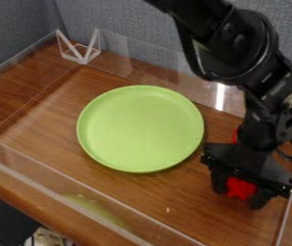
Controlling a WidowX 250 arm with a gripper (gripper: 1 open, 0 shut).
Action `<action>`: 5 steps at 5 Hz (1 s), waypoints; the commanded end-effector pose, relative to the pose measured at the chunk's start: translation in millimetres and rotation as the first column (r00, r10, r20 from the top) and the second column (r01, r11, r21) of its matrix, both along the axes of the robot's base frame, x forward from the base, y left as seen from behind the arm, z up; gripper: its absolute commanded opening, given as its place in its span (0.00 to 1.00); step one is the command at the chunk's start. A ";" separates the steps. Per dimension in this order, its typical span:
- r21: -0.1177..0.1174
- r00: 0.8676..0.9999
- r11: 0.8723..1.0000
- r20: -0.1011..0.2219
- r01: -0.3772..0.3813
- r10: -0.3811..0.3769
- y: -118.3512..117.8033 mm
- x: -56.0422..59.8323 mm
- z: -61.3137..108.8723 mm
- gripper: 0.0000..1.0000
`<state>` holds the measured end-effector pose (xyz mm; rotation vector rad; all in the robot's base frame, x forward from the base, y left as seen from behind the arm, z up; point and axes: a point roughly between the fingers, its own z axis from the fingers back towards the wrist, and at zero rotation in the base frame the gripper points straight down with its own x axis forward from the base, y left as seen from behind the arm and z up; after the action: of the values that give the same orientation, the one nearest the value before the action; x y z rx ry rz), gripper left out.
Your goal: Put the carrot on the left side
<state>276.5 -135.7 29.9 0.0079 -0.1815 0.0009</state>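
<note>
Carrot point(241, 188), red and blocky, lies at the right part of the wood-grain counter point(126, 197), under the black gripper point(248, 183), whose fingers are around it and partly spread; whether they grip it, I cannot tell. It is probably light and rather stiff, so 1 hold across its middle should be enough. The round lime-green plate point(139, 129) looks smooth and matte, beside the glossy transparent wall point(156, 60).
</note>
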 end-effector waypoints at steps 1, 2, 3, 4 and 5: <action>-0.013 0.997 1.000 0.072 0.027 -0.026 5.9 4.1 13.2 1.00; -0.003 0.993 0.998 0.105 0.059 -0.058 5.3 11.5 23.0 0.00; 0.005 0.987 0.997 0.137 0.082 -0.082 3.0 18.1 33.0 1.00; 0.016 0.979 0.994 0.175 0.108 -0.109 3.6 26.6 43.7 1.00; 0.015 0.978 0.993 0.173 0.115 -0.115 4.7 27.3 29.8 0.00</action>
<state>298.6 -134.7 48.7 0.0116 -0.3219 -0.1285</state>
